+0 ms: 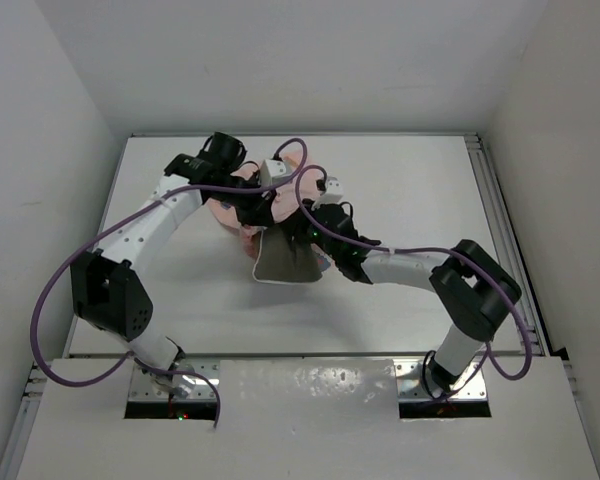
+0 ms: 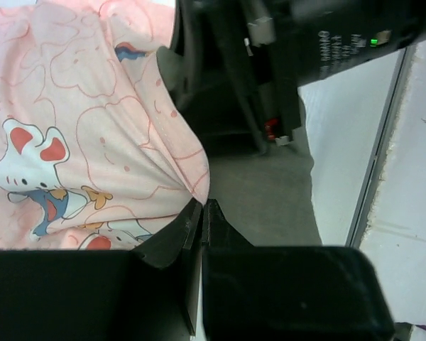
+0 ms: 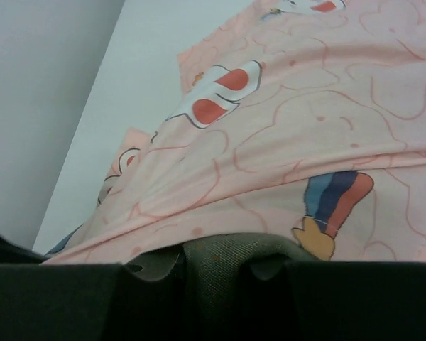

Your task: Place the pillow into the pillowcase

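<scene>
Pink pillowcase [image 2: 92,142] pinched in closed left jaws | right jaws clamped on grey pillow [image 3: 227,261]

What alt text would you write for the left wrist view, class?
The left gripper, jaws closed, pinches the edge of the pink cartoon-print pillowcase. Beyond it lies the grey pillow, with the right arm over it.

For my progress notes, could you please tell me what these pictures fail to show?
- Top view: the left arm covers the pillowcase mouth, so how deep the pillow sits is hidden.
- Left wrist: dark hardware blocks the pillow's far end.
- Right wrist: the right tool hides the pillow's near edge; the pillowcase runs off frame.
</scene>
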Controlling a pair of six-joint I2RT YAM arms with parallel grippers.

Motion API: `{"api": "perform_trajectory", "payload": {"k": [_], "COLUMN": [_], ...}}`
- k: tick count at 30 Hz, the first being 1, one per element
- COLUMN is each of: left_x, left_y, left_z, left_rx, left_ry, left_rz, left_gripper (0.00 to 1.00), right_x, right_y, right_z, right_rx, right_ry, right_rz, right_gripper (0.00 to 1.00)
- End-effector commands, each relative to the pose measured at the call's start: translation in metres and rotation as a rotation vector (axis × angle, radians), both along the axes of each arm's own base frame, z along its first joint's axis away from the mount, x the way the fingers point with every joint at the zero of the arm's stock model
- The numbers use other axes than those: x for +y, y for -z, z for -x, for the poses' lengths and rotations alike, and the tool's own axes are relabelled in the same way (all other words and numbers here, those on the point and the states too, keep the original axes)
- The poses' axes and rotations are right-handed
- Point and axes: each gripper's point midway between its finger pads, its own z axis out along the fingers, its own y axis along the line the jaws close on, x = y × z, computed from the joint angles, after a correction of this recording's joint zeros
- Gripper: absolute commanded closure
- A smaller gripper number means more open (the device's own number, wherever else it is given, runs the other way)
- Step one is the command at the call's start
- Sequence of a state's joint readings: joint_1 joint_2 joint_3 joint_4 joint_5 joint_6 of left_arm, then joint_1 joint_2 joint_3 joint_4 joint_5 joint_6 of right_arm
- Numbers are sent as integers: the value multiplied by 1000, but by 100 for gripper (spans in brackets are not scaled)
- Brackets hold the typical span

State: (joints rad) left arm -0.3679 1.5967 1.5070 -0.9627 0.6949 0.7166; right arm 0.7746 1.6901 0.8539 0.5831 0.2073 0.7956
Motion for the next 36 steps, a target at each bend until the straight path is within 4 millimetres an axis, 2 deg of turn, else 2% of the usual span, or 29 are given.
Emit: {"api": "perform_trajectory", "payload": {"k": [1, 4, 8, 9, 11, 12, 13, 14, 15, 17, 19, 21, 22, 23, 24, 25, 26, 27, 28, 29, 32, 33, 34, 36], "left_x": [-14, -10, -4, -4, -6, -7, -9, -10, -11, -13, -14, -16, -19, -22, -23, -23, -23, -20, -18, -16, -9, -9, -10, -5], "left_y": [-18, -8, 13, 13, 14, 13, 10, 9, 9, 5, 7, 9, 11, 10, 9, 8, 6, 8, 9, 10, 24, 29, 32, 41], "left_z": [33, 34, 33, 33, 30, 26, 17, 13, 6, -10, -22, -17, -12, -5, 8, 14, 18, 23, 23, 22, 8, 1, -3, -18], "left_rx": [45, 45, 62, 62, 57, 47, 23, 15, 3, -34, -49, -17, 6, 19, 47, 56, 42, 52, 43, 35, 13, -6, -1, -32], "left_ry": [100, 101, 76, 74, 65, 52, 20, 2, -23, -84, -130, -109, -81, -51, 3, 28, 60, 68, 72, 60, -18, -39, -70, -138], "left_rz": [100, 70, 25, 28, 37, 41, 49, 52, 56, 68, 64, 76, 85, 97, 108, 112, 111, 98, 88, 76, 27, 28, 28, 3], "left_gripper": [100, 100, 100, 100, 100, 100, 100, 100, 100, 100, 100, 100, 100, 100, 100, 100, 100, 100, 100, 100, 100, 100, 100, 100], "right_x": [-23, -30, -34, -40, -39, -31, -24, -11, -6, 3, 7, 3, -2, -4, -9, -16, -13, -14, -25, -21, -26, -29, -32, -33], "right_y": [-33, -24, -13, -2, 2, -19, -31, -45, -67, -92, -100, -102, -90, -87, -82, -46, -46, -33, 6, 17, 68, 78, 87, 89], "right_z": [-40, -43, -52, -54, -57, -58, -57, -51, -49, -39, -36, -43, -51, -58, -67, -78, -90, -98, -99, -110, -102, -97, -90, -82], "right_rx": [-15, 17, 47, 82, 84, 8, -46, -100, -204, -307, -352, -355, -323, -302, -272, -155, -113, -62, 54, 94, 218, 237, 249, 253], "right_ry": [220, 262, 316, 359, 359, 311, 275, 228, 195, 158, 130, 162, 193, 219, 251, 297, 321, 344, 383, 400, 390, 384, 355, 313], "right_rz": [-160, -207, -164, -146, -183, -265, -295, -318, -322, -340, -327, -334, -337, -348, -356, -308, -303, -256, -119, -82, 58, 83, 116, 145], "right_gripper": [100, 100, 100, 100, 100, 100, 100, 100, 100, 100, 100, 100, 100, 100, 100, 100, 100, 100, 100, 100, 98, 91, 66, 42]}}
